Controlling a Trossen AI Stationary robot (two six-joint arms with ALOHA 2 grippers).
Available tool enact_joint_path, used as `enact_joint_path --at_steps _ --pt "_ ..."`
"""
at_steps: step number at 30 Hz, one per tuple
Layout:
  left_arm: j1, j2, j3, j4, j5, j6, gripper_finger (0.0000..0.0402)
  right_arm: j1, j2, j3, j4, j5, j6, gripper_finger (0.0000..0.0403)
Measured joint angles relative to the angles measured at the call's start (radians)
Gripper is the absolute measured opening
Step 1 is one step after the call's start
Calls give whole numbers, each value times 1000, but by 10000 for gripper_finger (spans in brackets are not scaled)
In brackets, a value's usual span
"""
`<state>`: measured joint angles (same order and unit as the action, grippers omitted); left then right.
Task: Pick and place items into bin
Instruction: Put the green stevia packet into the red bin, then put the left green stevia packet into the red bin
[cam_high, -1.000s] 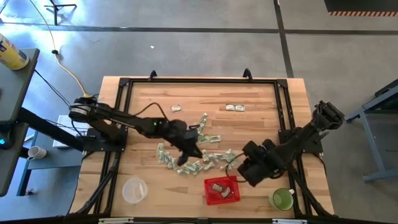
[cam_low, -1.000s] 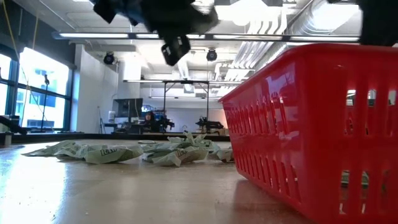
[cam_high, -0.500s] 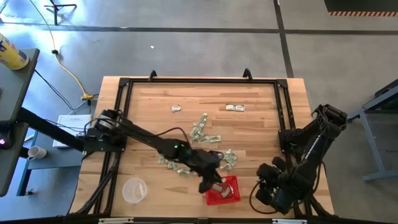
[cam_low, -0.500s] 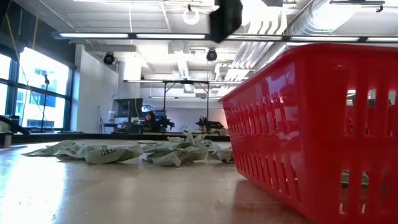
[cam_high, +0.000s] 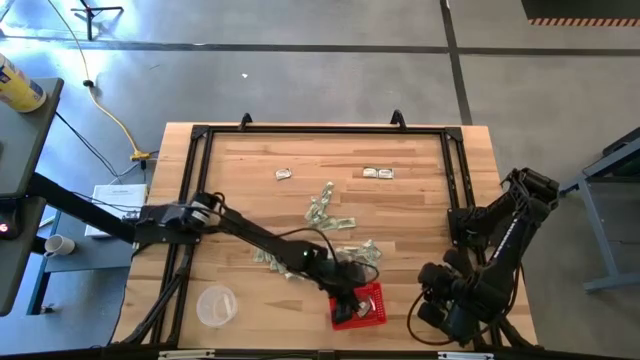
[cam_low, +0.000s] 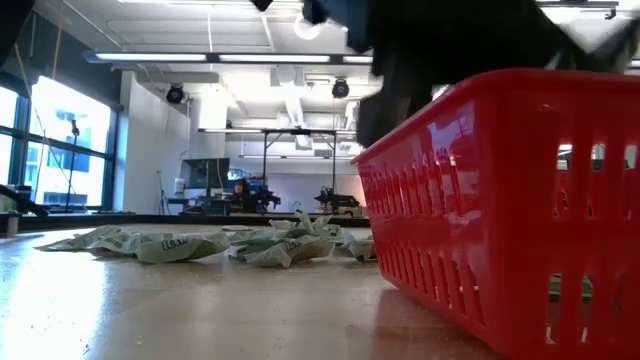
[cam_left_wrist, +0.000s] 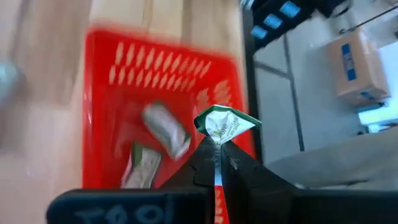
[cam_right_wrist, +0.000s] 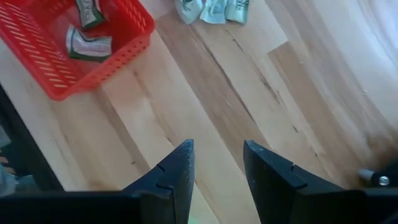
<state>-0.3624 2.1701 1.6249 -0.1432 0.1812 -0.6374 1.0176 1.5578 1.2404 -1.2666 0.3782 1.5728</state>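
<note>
The bin is a red mesh basket (cam_high: 378, 303) near the table's front edge, with two wrapped items (cam_left_wrist: 163, 127) lying inside it. My left gripper (cam_high: 347, 305) is over the basket, shut on one green-and-white wrapped item (cam_left_wrist: 225, 123). More items lie in a loose pile (cam_high: 320, 240) on the wood behind the basket. My right gripper (cam_right_wrist: 217, 158) hovers open over bare wood at the near right corner, to the right of the basket (cam_right_wrist: 68, 43), with nothing between its fingers. In the low view the dark left arm (cam_low: 440, 50) hangs over the basket (cam_low: 520, 200). My left gripper pinches the item's lower crinkled end (cam_left_wrist: 218, 139) between its two fingertips. The fingers slant down, coming from the table's left. The item sticks out beyond the tips, lifted clear above the inside of the basket (cam_left_wrist: 124, 68).
Three stray items (cam_high: 377, 173) lie near the far edge. A clear round container (cam_high: 216, 305) stands at the near left. A black frame (cam_high: 455, 190) runs round the tabletop. Bare wood shows between the basket and my right arm (cam_high: 480, 260).
My left gripper has carried the item from the pile toward the near edge and to the right, sinking until it is over the basket, still shut on it. My right arm has swung away from the basket to the near right corner, then kept still.
</note>
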Motion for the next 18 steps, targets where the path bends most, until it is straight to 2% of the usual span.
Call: enact_joint_path --at_steps 3,7,11,14,16,18 --pt "-1 14 0 -4 -29 -22 77 0 0 0 -13 6 -4 129" --pt "10 10 0 -12 -37 -26 145 -3 0 0 -37 7 -6 130" --pt "38 -23 63 -125 32 -4 216 -11 0 0 -56 8 -6 129" --pt "81 -68 161 -387 13 112 246 -23 0 0 -60 7 -4 130" --pt "128 -92 240 -637 -91 234 253 -37 0 0 -56 4 3 130" --pt "189 -114 312 -803 -217 354 252 -51 0 0 -48 4 14 130"
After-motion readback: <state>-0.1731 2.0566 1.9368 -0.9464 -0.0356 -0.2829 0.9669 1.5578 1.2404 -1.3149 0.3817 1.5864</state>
